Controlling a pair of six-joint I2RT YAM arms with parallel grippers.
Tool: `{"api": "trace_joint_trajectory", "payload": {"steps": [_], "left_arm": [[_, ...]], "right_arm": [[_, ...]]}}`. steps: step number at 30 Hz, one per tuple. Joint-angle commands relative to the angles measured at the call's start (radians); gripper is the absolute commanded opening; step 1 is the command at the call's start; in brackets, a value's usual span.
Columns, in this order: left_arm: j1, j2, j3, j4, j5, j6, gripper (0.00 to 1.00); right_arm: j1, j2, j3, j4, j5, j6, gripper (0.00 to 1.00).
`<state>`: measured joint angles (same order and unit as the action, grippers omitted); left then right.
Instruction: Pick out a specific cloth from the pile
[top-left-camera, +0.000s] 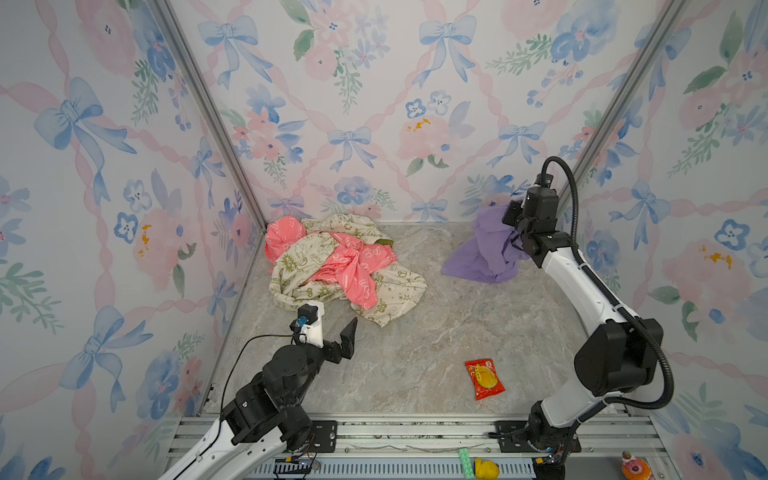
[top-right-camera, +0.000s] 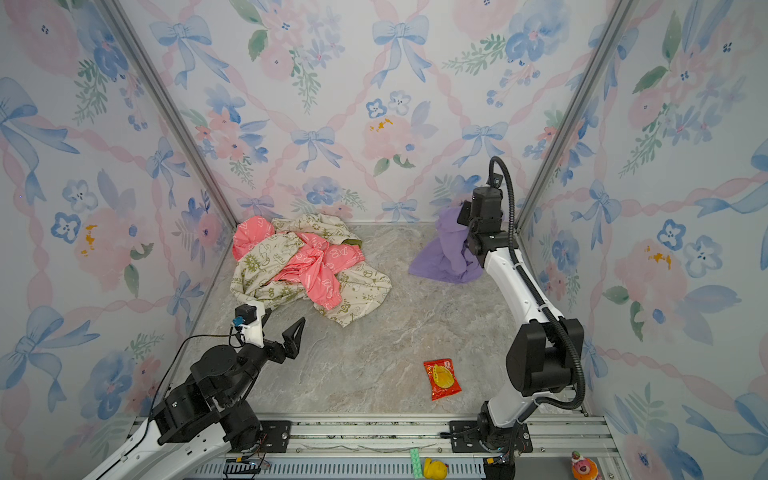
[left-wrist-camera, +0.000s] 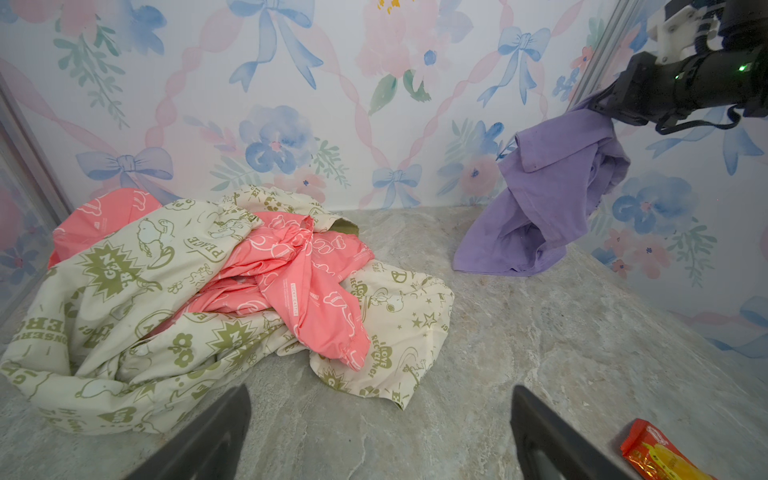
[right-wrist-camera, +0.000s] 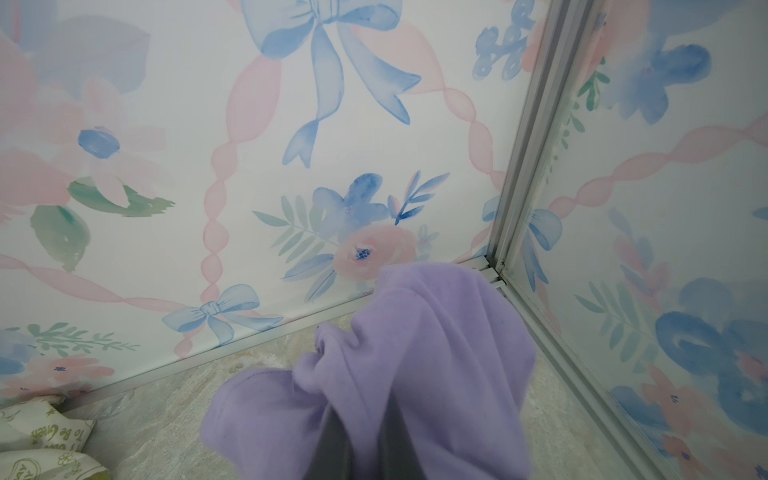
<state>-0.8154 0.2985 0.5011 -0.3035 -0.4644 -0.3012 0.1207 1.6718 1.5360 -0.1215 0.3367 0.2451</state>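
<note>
The lavender cloth (top-left-camera: 484, 253) (top-right-camera: 444, 255) (left-wrist-camera: 552, 195) (right-wrist-camera: 419, 353) hangs at the back right corner, apart from the pile, with its lower edge resting on the marble floor. My right gripper (top-left-camera: 518, 232) (top-right-camera: 468, 239) (right-wrist-camera: 365, 432) is shut on the cloth's upper folds; fabric is pinched between the fingers. The pile (top-left-camera: 340, 266) (top-right-camera: 307, 266) (left-wrist-camera: 208, 291), coral-pink and cream printed cloths tangled together, lies at the back left. My left gripper (top-left-camera: 334, 328) (top-right-camera: 282, 324) (left-wrist-camera: 380, 392) stands open and empty just in front of the pile's near edge.
A red snack packet (top-left-camera: 484, 379) (top-right-camera: 441, 379) (left-wrist-camera: 660, 457) lies on the floor at the front right. Flowered walls close in the back and both sides. A metal rail (top-left-camera: 415, 432) runs along the front, with a green brick (top-left-camera: 465, 463) and a yellow toy (top-left-camera: 486, 468) below it.
</note>
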Motion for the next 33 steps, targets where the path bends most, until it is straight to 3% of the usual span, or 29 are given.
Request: {"api": "trace_joint_trajectory", "payload": {"steps": [1, 3, 5, 6, 8, 11, 16, 26, 33], "left_arm": [[0.002, 0.005, 0.002, -0.006, -0.010, -0.018, 0.98], [0.002, 0.005, 0.002, -0.005, -0.011, -0.018, 0.98], [0.002, 0.005, 0.002, -0.006, -0.012, -0.018, 0.98], [0.002, 0.004, 0.002, -0.006, -0.013, -0.018, 0.98], [0.002, 0.004, 0.002, -0.006, -0.013, -0.018, 0.98], [0.002, 0.003, 0.002, -0.006, -0.015, -0.019, 0.98], [0.002, 0.007, 0.002, -0.006, -0.020, -0.020, 0.98], [0.002, 0.001, 0.002, -0.007, -0.063, -0.023, 0.98], [0.002, 0.027, 0.046, 0.004, -0.187, -0.199, 0.98]], "right_arm": [[-0.009, 0.017, 0.008, -0.018, 0.030, -0.042, 0.11], [-0.020, 0.021, -0.016, -0.032, 0.042, -0.027, 0.20], [-0.039, 0.022, -0.034, -0.064, 0.033, 0.016, 0.55], [-0.048, 0.020, -0.039, -0.079, 0.029, 0.034, 0.65], [-0.061, 0.003, -0.057, -0.090, 0.012, 0.063, 0.80], [-0.064, -0.051, -0.096, -0.059, 0.001, 0.070, 0.94], [-0.063, -0.134, -0.144, -0.004, -0.043, 0.081, 1.00], [-0.064, -0.338, -0.310, 0.117, -0.099, 0.115, 0.97], [-0.061, -0.535, -0.478, 0.180, -0.122, 0.114, 0.97]]}}
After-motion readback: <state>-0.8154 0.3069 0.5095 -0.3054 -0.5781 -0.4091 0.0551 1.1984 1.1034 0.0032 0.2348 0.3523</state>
